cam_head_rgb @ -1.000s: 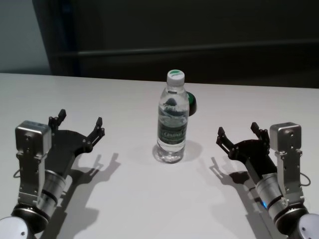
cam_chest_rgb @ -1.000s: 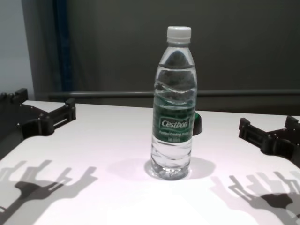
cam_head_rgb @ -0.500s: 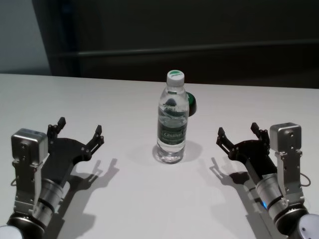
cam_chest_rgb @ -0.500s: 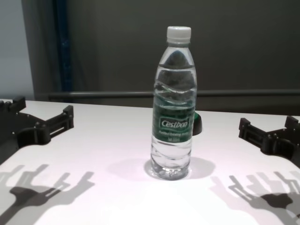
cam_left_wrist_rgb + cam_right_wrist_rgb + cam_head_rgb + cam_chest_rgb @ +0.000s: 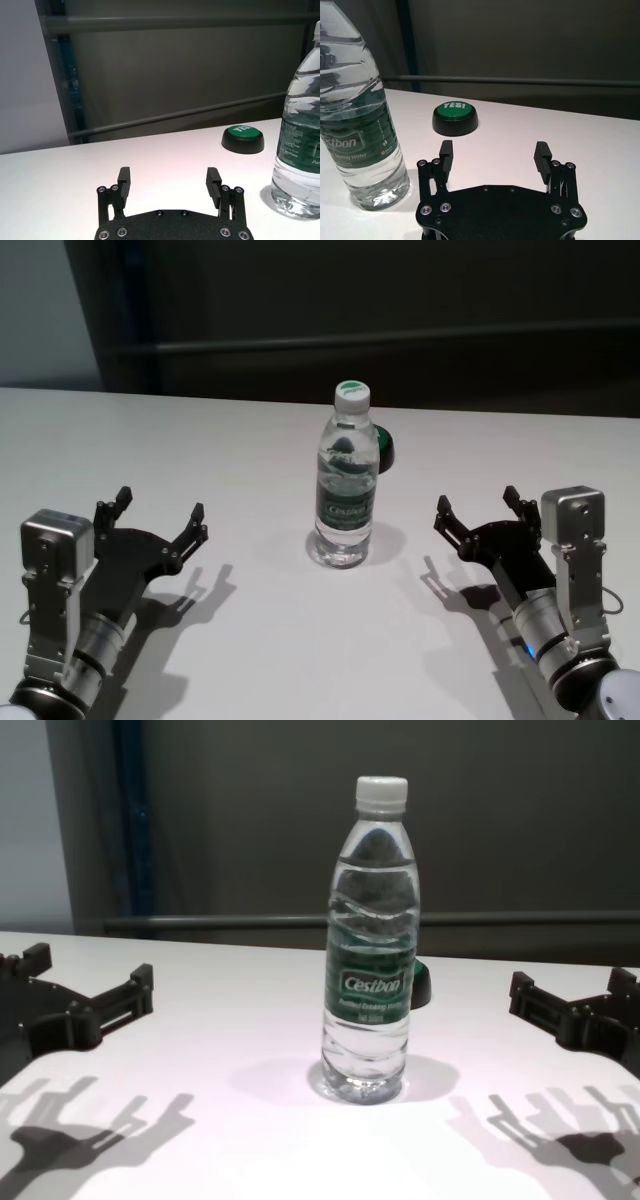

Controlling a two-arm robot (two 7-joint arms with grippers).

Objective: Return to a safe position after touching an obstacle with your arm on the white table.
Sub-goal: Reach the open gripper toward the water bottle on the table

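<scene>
Left gripper (image 5: pixel 158 510) hovers low over the near left part of the white table (image 5: pixel 250 640), its two black fingers (image 5: pixel 123 181) spread wide with nothing between them, well apart from the bottle. Its forked shadow lies on the tabletop just below it in the chest view.

Toward the middle stands the obstacle, a tall clear plastic water bottle (image 5: pixel 346 480), upright on the table between the two arms and touching neither. It has a white screw cap (image 5: pixel 381 793), a ribbed transparent body filled with water nearly up to the shoulder, and a green band around its middle bearing the word "Cestbon" in white lettering (image 5: pixel 371 984). The base is rounded and throws a soft ring of shadow on the white surface. From the left wrist view the bottle (image 5: pixel 299 145) sits off to one side, and from the right wrist view it (image 5: pixel 357 120) fills the opposite side.

Just behind the bottle, toward the far edge, rests a low black button (image 5: pixel 455 117) with a green top marked "YES!".

On the right, the right gripper (image 5: pixel 480 512) is parked low over the near right part of the table, its fingers (image 5: pixel 541 154) likewise spread apart and empty, well clear of the bottle.
</scene>
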